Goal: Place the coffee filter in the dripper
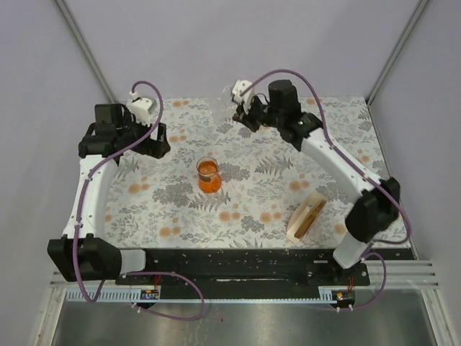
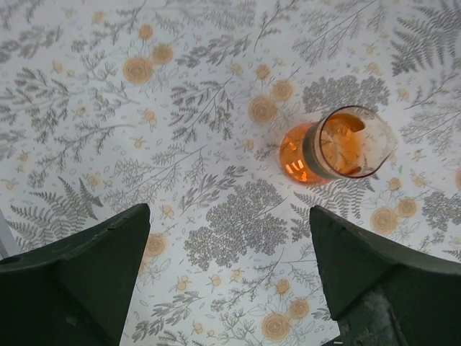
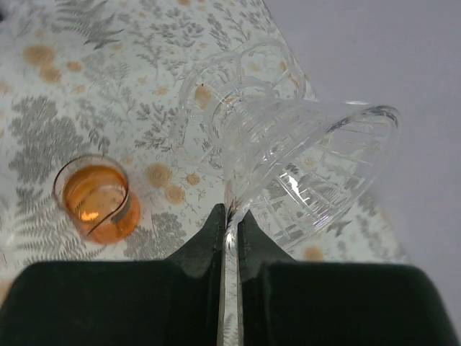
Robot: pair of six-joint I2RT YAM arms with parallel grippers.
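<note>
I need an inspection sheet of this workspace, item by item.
Surface: floral cloth, flat, no spill seen.
Job's things: clear dripper tilted, held by the right gripper; single coffee filter not seen.
Clutter: orange glass vessel upright mid-table; beige holder with brown papers at the near right.
Grippers: left gripper open above the cloth; right gripper shut on the dripper's rim.
Cables: purple cables loop along both arms.
Surroundings: grey walls, metal posts.

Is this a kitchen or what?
Likely a robot lab booth: a left arm and right arm bolted to a rail, plain grey walls all round, a flowered tablecloth.
</note>
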